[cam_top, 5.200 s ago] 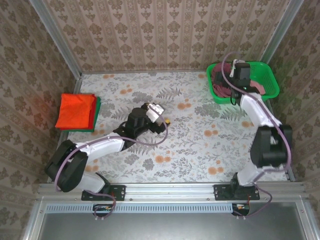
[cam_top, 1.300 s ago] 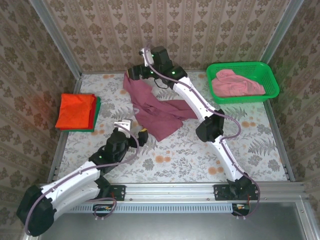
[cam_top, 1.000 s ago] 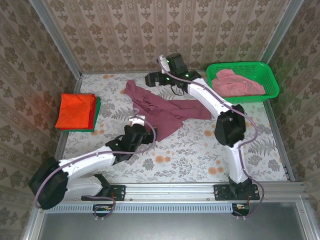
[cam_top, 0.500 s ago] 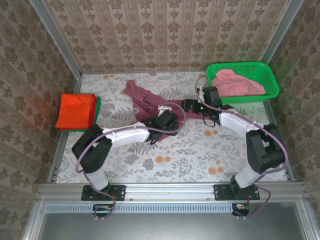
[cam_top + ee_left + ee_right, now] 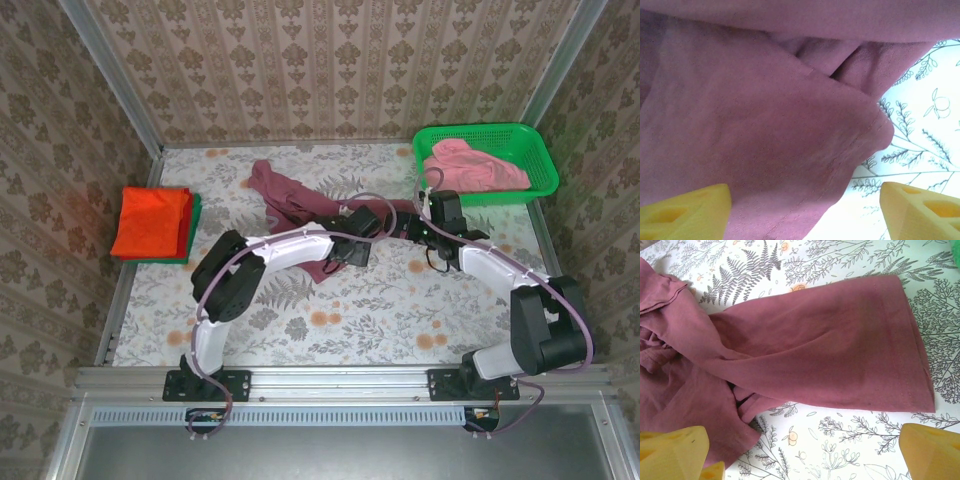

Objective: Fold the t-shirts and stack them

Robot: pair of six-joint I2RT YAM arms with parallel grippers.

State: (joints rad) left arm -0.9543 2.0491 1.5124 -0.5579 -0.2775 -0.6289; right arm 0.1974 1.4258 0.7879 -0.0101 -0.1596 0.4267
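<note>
Cloth first: the maroon t-shirt (image 5: 290,200) lies crumpled on the table (image 5: 400,320), running from far left of centre to the middle. It no longer hangs from the right gripper (image 5: 412,228) as it did a second ago. Both wrists have shifted right in the last half second. The left gripper (image 5: 365,232) is at the shirt's near right edge, and the right one is just beside it.

In the left wrist view I see its yellow fingers (image 5: 685,210) spread wide over a maroon fold, holding nothing. The right wrist's fingers (image 5: 670,450) are even wider and empty over a sleeve. Whether any fingertip touches cloth, I cannot tell.

The pink t-shirt (image 5: 470,165) sits in the green basket (image 5: 480,130) at far right. The orange t-shirt (image 5: 150,222) lies on the green t-shirt (image 5: 194,215) at the left.
</note>
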